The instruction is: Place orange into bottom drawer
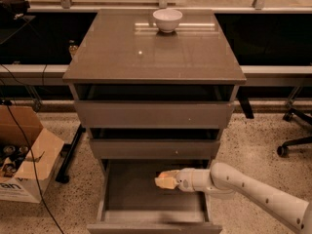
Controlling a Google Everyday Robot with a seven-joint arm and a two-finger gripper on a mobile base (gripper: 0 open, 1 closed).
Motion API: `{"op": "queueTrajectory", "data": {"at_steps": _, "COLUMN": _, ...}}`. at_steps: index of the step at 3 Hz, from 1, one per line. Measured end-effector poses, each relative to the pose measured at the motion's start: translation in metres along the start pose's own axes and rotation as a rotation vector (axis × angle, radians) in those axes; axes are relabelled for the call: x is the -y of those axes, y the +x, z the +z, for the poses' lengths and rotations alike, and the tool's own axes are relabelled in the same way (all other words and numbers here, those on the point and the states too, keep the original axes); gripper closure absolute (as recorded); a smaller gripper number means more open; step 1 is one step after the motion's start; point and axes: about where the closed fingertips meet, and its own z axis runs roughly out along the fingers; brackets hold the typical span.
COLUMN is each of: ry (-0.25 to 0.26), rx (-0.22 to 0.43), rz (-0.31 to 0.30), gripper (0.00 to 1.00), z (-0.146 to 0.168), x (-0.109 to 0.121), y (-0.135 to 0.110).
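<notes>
Smooth hand (164,181) in matt bottom drawer (130,191)

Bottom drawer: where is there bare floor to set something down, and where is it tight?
The bottom drawer is bare left of the gripper, out to its left wall, and in the strip between gripper and front panel. The right side is crowded: the arm lies over the right wall. The back is shadowed under the middle drawer.

One raised view from in front of the grey-brown three-drawer cabinet (153,52), tilted down at its top and fronts. Mid range: small white round bowl (167,19) near upper edge, open grey bottom drawer (141,194) cut by lower edge. The gripper (164,180) is over that drawer, lower centre.
</notes>
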Motion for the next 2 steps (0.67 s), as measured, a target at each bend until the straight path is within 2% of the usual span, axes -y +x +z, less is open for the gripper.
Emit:
{"op": "queueTrajectory", "data": {"at_steps": 1, "ry": 0.001, "rx": -0.034, "rz": 0.020, "gripper": 1.00, "z": 0.028, "x": 0.014, "y": 0.018}}
{"op": "queueTrajectory", "data": {"at_steps": 2, "ry": -0.029, "rx": -0.055, "rz": 0.074, "gripper": 1.00, "z": 0.072, "x": 0.036, "y": 0.051}}
